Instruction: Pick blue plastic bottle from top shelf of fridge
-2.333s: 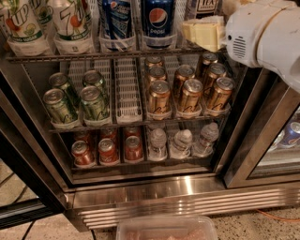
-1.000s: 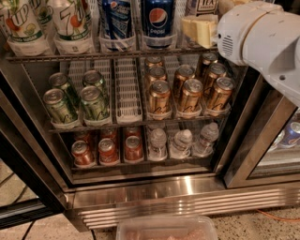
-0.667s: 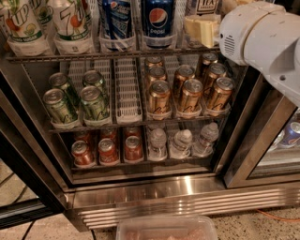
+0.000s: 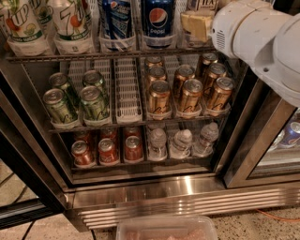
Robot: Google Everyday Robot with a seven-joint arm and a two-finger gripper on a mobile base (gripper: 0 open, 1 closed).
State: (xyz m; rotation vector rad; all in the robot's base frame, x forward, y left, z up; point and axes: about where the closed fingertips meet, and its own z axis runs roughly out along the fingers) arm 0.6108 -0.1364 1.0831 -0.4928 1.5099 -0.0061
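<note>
White arm (image 4: 255,33) fills the upper right; over the last couple of seconds it has edged left, deeper toward the rack. Gripper (image 4: 196,24), tan pad showing, sits at the right end of the top shelf (image 4: 93,55) of the fridge (image 4: 154,199), against the lower part of the tea bottle (image 4: 202,4). Whether it is open or closed, cannot tell. Bottle stands in its lane, just right of the Pepsi bottles (image 4: 158,21). Likely reading: reach nearly finished, grasp unconfirmed, lift not yet begun.

Matt plastic pincer (image 4: 196,24) nr metal-wire top shelf (image 4: 108,55).
</note>
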